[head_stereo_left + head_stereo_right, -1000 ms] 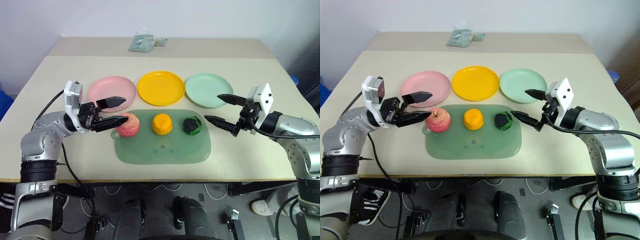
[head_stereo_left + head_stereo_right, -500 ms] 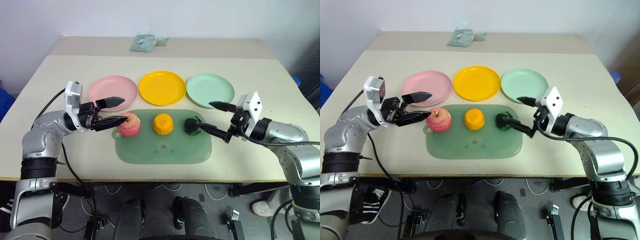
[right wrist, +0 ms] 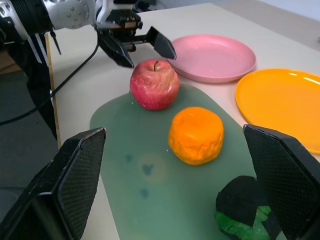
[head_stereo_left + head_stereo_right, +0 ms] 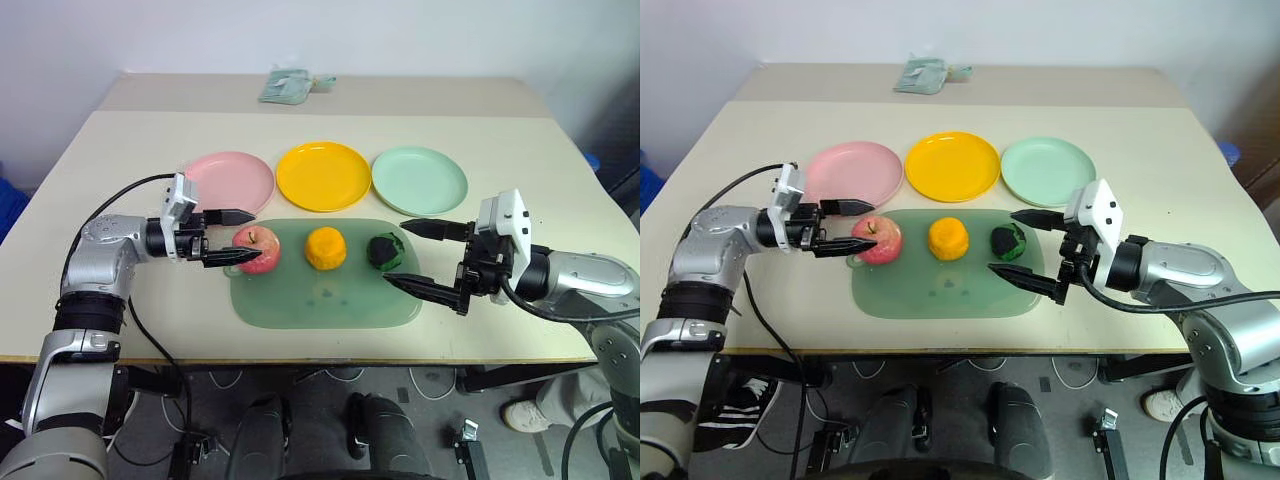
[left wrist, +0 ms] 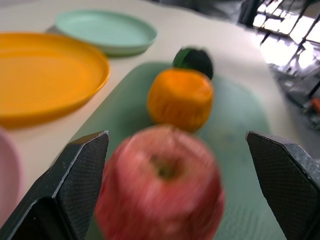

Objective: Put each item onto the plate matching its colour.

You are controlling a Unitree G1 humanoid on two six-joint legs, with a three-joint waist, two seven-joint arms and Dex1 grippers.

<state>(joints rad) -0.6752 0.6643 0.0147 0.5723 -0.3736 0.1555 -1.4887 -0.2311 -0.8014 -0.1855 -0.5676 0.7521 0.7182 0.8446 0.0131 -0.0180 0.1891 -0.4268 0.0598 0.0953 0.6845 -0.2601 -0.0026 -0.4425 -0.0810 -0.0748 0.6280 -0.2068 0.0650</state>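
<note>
Beige worktop (image 4: 120, 160) against a plain white wall (image 4: 300, 35).
Both the left gripper (image 4: 235, 237) and the right gripper (image 4: 420, 258) are held wide above the translucent green rectangular mat (image 4: 330, 300).

A beige table (image 4: 120, 150) stands against a white wall (image 4: 320, 35).

Left gripper (image 4: 232, 236) dropped lower and pushed in toward the apple (image 4: 256, 248); its spread fingers, which were short of the fruit, now sat either side of it. Right gripper (image 4: 413, 256) pulled back from beside the green plate (image 4: 420, 180) toward the robot, ending wide open at the mat's (image 4: 325, 290) right end by the dark green ball (image 4: 383, 251).
</note>
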